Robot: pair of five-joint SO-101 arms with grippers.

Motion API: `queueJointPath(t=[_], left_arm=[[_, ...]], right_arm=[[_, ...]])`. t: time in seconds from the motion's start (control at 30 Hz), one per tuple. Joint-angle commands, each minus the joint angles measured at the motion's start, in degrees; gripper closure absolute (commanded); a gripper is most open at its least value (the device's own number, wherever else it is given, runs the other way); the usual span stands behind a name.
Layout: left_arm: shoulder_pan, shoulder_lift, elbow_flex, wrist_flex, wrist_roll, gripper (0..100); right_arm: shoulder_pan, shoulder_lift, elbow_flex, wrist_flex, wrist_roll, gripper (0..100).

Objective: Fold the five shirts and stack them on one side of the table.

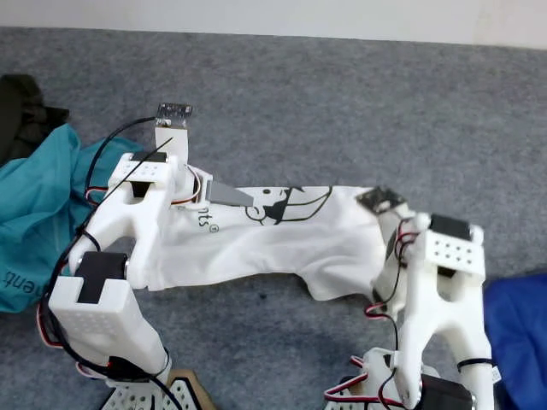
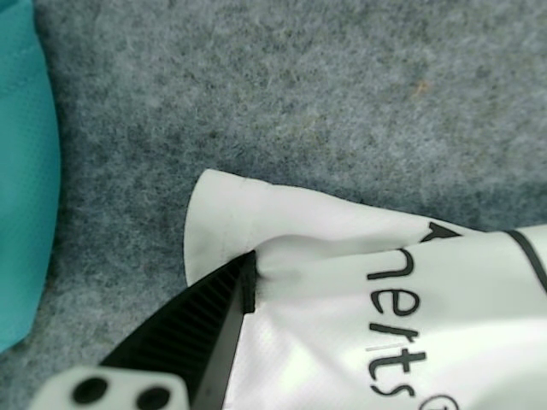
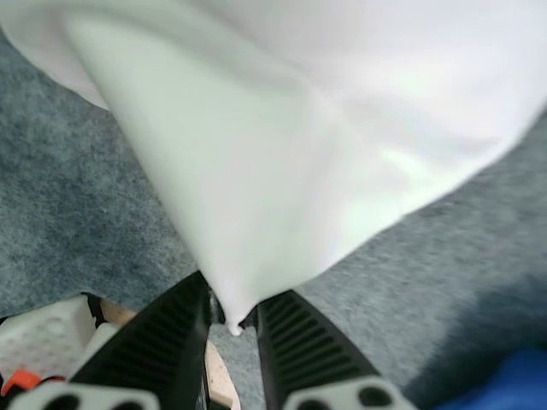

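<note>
Partly hidden white shirt (image 1: 282, 243), teal shirt (image 1: 34, 209) cropped.

Grey felt cover (image 1: 342, 94) — pale strip (image 1: 342, 17) beyond; wooden board (image 1: 192, 384) at near edge.

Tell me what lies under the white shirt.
The grey table cover shows all around the white shirt, so the shirt spreads over it. Anything else beneath the cloth is hidden.

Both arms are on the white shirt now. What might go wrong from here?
The right gripper pinches only a corner tip of the white shirt; it may slip out. The shirt lies bunched between it and the left gripper, so the fold may come out skewed.
</note>
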Motion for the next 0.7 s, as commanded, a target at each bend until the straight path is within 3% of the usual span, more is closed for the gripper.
queueJointPath(t=[0.0,0.2,0.47,0.67], left_arm=[[0.75,-0.84,-0.22,-1.58,-0.18,40],[0.75,-0.84,-0.22,-1.58,-0.18,40],[0.66,-0.84,-0.13,-1.58,-0.18,40],[0.66,-0.84,-0.31,-1.58,-0.18,40]], right_arm=[[-0.57,-1.01,-12.97,6.81,-1.14,99.2],[-2.95,4.44,-30.99,14.81,-7.38,99.2],[-7.16,33.98,-54.11,17.1,-14.42,99.2],[-8.4,48.22,-68.88,18.33,-16.79,99.2]])
